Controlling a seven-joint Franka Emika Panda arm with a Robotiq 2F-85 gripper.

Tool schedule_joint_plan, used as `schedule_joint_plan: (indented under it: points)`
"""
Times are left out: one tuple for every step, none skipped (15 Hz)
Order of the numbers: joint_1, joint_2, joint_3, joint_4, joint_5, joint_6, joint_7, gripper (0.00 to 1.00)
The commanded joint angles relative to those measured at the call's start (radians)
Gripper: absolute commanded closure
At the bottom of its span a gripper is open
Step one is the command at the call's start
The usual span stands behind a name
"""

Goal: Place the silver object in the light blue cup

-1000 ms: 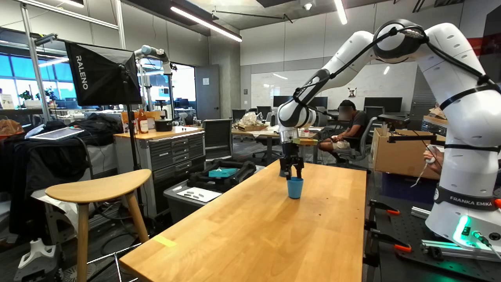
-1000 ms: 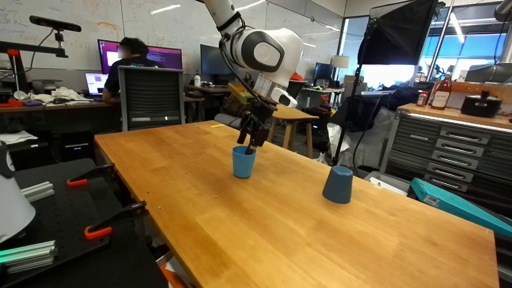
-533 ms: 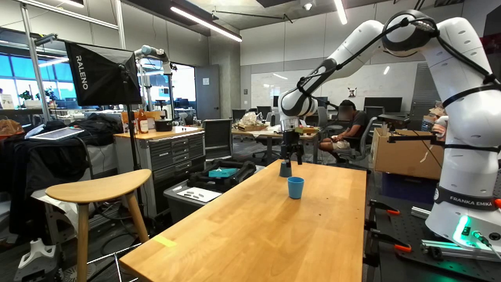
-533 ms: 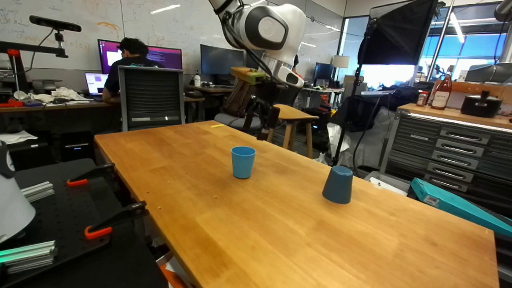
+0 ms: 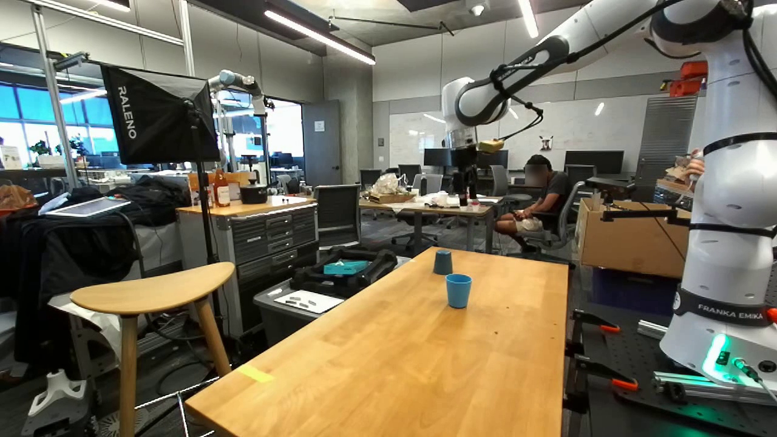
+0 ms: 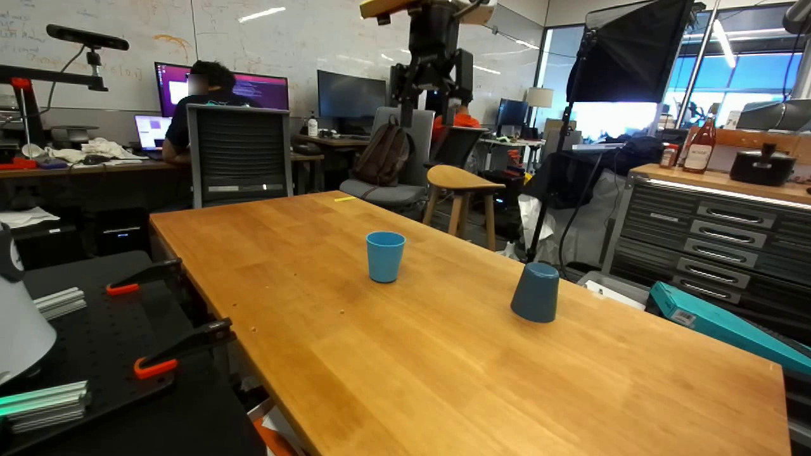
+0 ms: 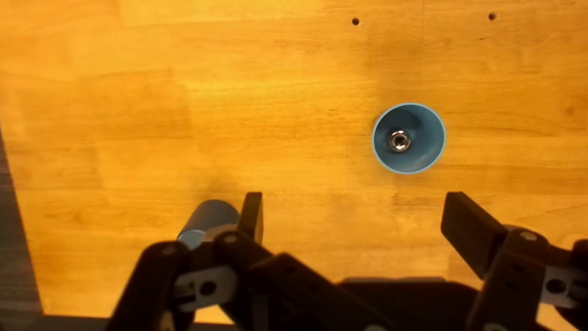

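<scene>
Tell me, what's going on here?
The robot arm is holding nothing: its open pincer hangs above the table. The silver object sits inside the upright light blue cup, as the wrist view shows. A darker blue cup stands upside down on the table, apart from it. The placing looks done.

Grey walls, a wide whiteboard, blue-tinged windows, strip lights overhead, a wooden stool

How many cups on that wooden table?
2: a light blue round cup, upright midway along the light-wood table; a darker blue tapered cup, upside down nearer an edge, its inside hidden.
</scene>
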Motion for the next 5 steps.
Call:
schedule_joint_plan:
  points:
    - [0.011, -0.114, -0.014, 0.006, -0.009, -0.067, -0.075, 0.0]
    - [0.013, -0.063, -0.013, 0.004, -0.007, -0.023, -0.03, 0.0]
    - [0.013, -0.088, -0.013, 0.005, -0.007, -0.039, -0.042, 0.0]
    - [0.014, -0.104, -0.014, 0.004, -0.007, -0.049, -0.048, 0.0]
    - [0.014, -0.111, -0.014, 0.003, -0.007, -0.052, -0.051, 0.0]
